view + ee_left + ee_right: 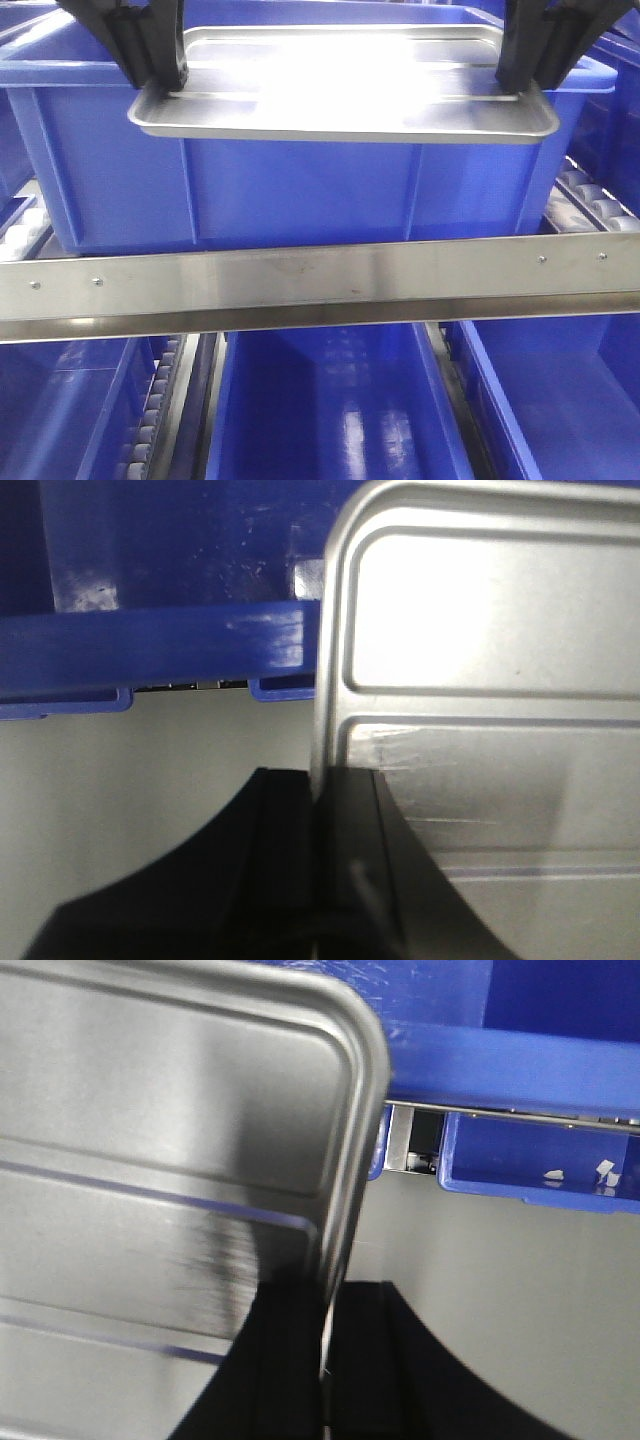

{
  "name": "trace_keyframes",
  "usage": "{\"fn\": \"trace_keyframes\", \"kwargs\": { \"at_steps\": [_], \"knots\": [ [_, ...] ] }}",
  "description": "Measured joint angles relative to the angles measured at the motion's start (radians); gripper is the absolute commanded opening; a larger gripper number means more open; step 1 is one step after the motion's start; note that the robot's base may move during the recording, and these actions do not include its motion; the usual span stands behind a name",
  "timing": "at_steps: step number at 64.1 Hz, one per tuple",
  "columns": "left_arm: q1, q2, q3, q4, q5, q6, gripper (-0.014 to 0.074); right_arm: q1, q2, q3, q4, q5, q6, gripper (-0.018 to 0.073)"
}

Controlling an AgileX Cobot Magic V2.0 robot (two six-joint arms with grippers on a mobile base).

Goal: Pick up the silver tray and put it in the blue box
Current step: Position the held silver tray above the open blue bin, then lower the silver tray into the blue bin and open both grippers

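Left gripper (163,85) and right gripper (515,82) clamp the silver tray (340,105) above the blue box (300,195).
Mid-carry: pinched at its 9 and 3 o'clock rims, the tray overhangs the box's 6 o'clock wall. The next move probably needs an advance toward 12, then level lowering.

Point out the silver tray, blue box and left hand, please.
silver tray (340,95): front view, its base.
blue box (300,190): front view, near wall.
left hand (320,790): left wrist view, between fingertips.

Silver tray (350,110): mirror-bright, rounded corners, raised rim, two long ridges; lies roughly level over the blue box (300,195), near edge overhanging its front wall. Blue box: deep, ribbed, lipped rim, upright
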Motion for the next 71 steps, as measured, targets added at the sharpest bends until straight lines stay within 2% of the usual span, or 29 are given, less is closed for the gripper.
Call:
{"fn": "trace_keyframes", "kwargs": {
  "at_steps": [10,21,32,52,62,71],
  "knots": [
    [0.0,0.0,-0.028,0.0,0.003,0.004,-0.0104,0.0,0.0,-0.033,-0.004,0.025,-0.002,0.0057],
    [0.0,0.0,-0.117,0.023,0.013,0.034,-0.0104,-0.002,0.0,-0.154,-0.03,0.069,-0.026,0.0057],
    [0.004,0.0,-0.212,0.105,0.001,0.041,-0.0104,-0.002,0.0,-0.29,-0.046,0.056,-0.048,0.0057],
    [0.035,0.023,-0.234,0.301,-0.196,0.041,-0.0104,-0.025,0.111,-0.437,-0.056,-0.03,-0.061,0.0057],
    [0.082,0.084,-0.234,0.32,-0.284,0.041,-0.0104,-0.051,0.217,-0.457,-0.062,-0.119,-0.061,0.0057],
    [0.135,0.157,-0.234,0.306,-0.346,0.041,-0.0104,-0.068,0.305,-0.458,-0.061,-0.214,-0.061,0.0057]
  ]
}}
